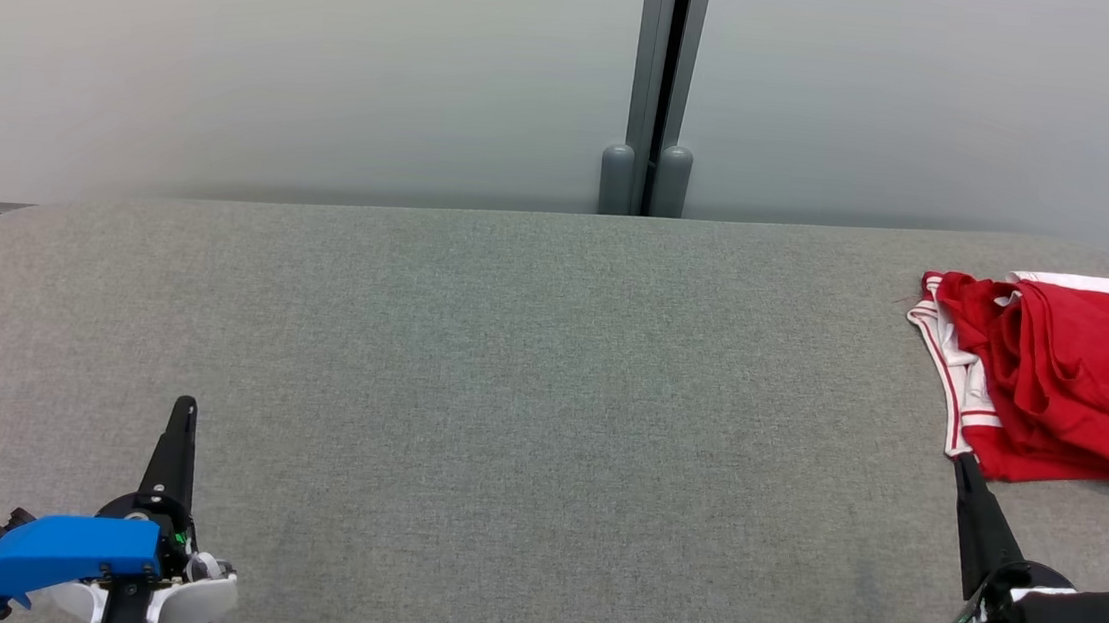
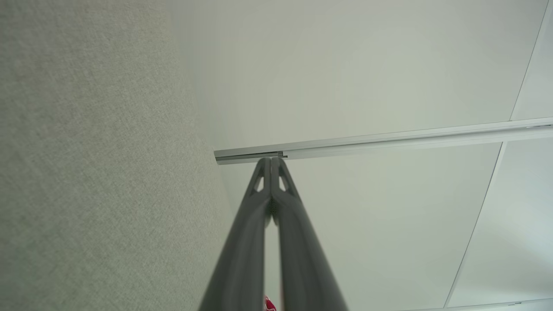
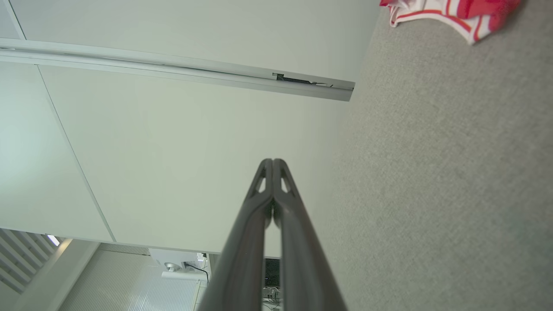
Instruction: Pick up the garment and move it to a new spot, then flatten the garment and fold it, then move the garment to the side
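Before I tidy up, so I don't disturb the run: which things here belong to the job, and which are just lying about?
Job: red garment, left claw, right claw, both shut.
Just surroundings: grey table, wall panels, grey posts.

- Left end effector: at the lower left of the head view. Its two long dark fingers are pressed together tip to tip and point up the view, leaning slightly right.
- Right end effector: at the lower right. Its fingers are likewise closed and lean slightly left.
- Both end effectors are empty.
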